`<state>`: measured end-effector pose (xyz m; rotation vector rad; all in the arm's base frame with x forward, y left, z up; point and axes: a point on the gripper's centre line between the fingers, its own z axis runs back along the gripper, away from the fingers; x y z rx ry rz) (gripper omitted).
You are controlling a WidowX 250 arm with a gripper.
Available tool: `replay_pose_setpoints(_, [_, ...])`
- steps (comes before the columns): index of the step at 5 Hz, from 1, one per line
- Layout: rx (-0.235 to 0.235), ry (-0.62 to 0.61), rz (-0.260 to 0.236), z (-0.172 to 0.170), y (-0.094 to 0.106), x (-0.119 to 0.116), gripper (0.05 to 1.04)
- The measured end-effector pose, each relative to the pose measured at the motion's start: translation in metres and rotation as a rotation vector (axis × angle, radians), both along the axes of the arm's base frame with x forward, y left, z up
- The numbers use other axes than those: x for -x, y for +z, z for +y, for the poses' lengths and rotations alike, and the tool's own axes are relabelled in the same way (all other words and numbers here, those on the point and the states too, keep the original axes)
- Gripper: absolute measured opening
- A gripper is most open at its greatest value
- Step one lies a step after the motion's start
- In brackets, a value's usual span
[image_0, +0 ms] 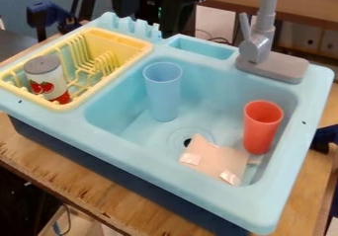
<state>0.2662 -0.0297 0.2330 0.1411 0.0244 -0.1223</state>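
Gripper [148,25]: black, two-fingered, open, its fingers apart; hangs at the view's top edge, above and behind the rear rim of the toy sink.

Toy sink [122,143]: light blue, notched along the rear rim, the part nearest the gripper; sits on a wooden counter [99,200].

Dish rack [72,104]: yellow, with upright prongs; is set into the sink's left section, near the gripper.

Can [47,79]: grey top, pale label with red fruit, red lower band; stands in the rack's near left part, leaning slightly.

Blue cup [163,94]: tall, translucent, mouth up; stands in the basin toward its rear left.

Red cup [261,129]: mouth up; stands in the basin near the right wall.

Pink piece [218,158]: flat, pale patches at its corners, material unclear; lies at the basin's near right, between the drain [188,142] and the red cup.

Faucet [257,47]: grey, on a broad base; rises from the right part of the rear rim.

Clamps: one dark blue [49,15] at upper left, one [323,137] at the right edge.
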Motion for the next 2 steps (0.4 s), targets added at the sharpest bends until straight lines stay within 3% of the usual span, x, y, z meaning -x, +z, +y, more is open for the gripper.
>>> replay_pose_setpoints(1, [0.002,-0.001,0.032,-0.001,-0.009,-0.001,1.005])
replay_pose_setpoints(2, [0.052,-0.029,0.031,-0.013,-0.029,-0.023,1.005])
